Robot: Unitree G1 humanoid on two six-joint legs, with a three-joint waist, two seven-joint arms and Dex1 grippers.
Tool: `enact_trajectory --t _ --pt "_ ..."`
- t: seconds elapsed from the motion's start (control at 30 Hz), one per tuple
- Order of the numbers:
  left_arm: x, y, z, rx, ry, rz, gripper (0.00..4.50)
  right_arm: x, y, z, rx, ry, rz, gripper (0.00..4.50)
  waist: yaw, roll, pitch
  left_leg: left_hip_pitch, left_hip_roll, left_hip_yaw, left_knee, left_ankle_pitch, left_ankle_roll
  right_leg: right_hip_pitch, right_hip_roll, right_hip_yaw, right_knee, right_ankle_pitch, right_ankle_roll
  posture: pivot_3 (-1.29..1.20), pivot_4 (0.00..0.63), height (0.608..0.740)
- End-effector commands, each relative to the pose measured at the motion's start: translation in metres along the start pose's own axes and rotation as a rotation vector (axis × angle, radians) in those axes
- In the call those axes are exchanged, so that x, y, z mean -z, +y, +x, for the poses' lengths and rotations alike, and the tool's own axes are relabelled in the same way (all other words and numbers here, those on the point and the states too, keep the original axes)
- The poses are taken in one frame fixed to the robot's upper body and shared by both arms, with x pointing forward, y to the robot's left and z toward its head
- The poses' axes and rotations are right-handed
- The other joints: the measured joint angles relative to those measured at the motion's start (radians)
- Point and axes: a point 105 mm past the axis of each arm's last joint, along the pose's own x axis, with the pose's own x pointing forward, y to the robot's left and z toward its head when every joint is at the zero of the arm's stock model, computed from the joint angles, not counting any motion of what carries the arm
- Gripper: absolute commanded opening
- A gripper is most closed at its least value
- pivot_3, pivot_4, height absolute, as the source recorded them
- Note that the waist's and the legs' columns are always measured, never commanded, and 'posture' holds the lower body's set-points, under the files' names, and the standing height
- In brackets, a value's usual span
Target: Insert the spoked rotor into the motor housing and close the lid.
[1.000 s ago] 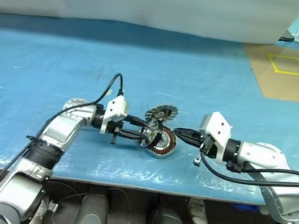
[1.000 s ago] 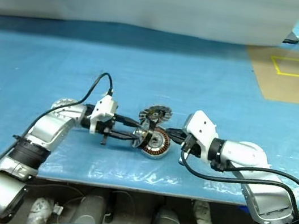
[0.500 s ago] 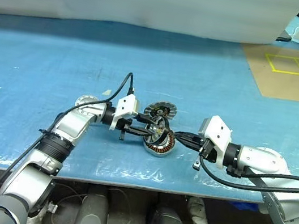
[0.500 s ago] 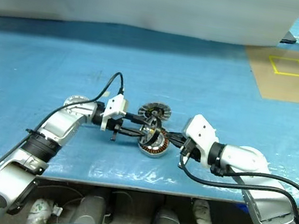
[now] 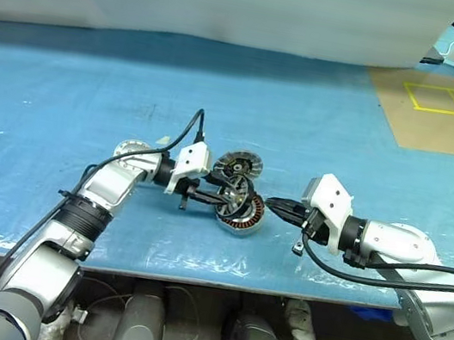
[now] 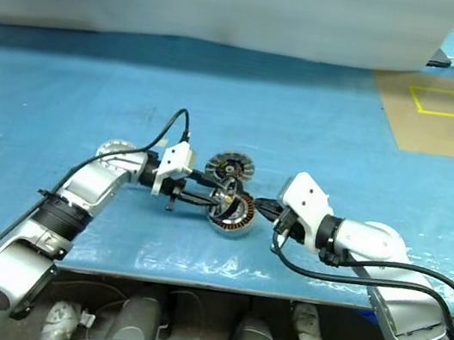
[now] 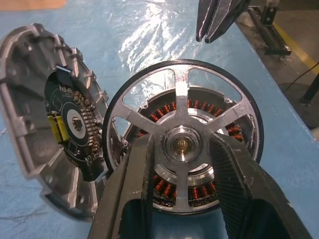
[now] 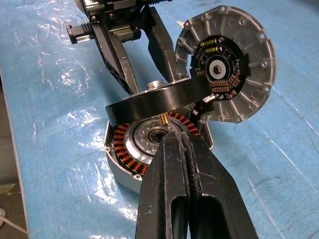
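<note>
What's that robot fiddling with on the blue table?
It is putting a small motor together. The left gripper holds the spoked rotor by its hub, tilted just above the motor housing with its copper windings, not yet seated. The right gripper, shut, hovers near the housing. The lid leans beside the housing, circuit side showing.

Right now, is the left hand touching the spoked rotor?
Touching. In the left wrist view the left hand has both black fingers pressed against the spoked rotor around its hub, holding it tilted over the motor housing.
</note>
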Motion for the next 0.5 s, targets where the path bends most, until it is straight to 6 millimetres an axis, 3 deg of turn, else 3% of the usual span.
enact_trajectory --t 0.03,0.1,0.13,0.2,0.33,0.5 --pt "-0.015 -0.002 0.003 0.052 -0.028 0.034 1.34 -0.016 0.003 -0.001 0.002 -0.044 -0.061 0.00 0.000 0.000 0.000 0.000 0.000 0.000 0.000 0.000 0.000 0.000 0.000 0.000 0.000 0.000 0.000 0.00 0.150 0.740" --pt "-0.016 -0.005 0.003 0.089 -0.025 0.017 1.34 -0.016 0.003 -0.001 0.004 -0.044 -0.062 0.00 -0.001 0.000 0.000 0.000 0.000 0.000 0.000 0.000 0.000 0.000 0.000 0.000 0.000 0.000 0.000 0.00 0.150 0.740" --pt "-0.015 -0.007 0.003 0.104 -0.016 0.012 2.04 -0.016 0.003 -0.001 0.005 -0.044 -0.063 0.00 -0.001 0.000 0.000 0.000 0.000 0.000 0.000 0.000 0.000 0.000 0.000 0.000 0.000 0.000 0.000 0.00 0.150 0.740" --pt "-0.012 0.001 0.004 0.051 0.008 0.033 2.36 -0.016 0.002 0.000 0.008 -0.044 -0.064 0.00 -0.001 0.000 0.000 0.000 0.000 0.000 0.000 0.000 0.000 0.000 0.000 0.000 0.000 0.000 0.000 0.00 0.150 0.740" --pt "-0.008 0.003 0.000 0.036 0.054 0.053 3.73 -0.016 0.002 0.000 0.010 -0.044 -0.063 0.00 -0.001 0.000 0.000 0.000 0.000 0.000 0.001 0.000 0.000 0.000 0.000 0.000 0.000 0.000 0.000 0.00 0.150 0.740" --pt "-0.027 0.011 0.000 -0.024 -0.052 0.061 3.73 -0.015 0.003 0.000 0.011 -0.043 -0.059 0.00 0.000 0.000 0.000 0.000 0.000 0.000 0.001 0.000 0.000 0.000 0.000 0.000 0.000 0.000 0.000 0.00 0.150 0.740"
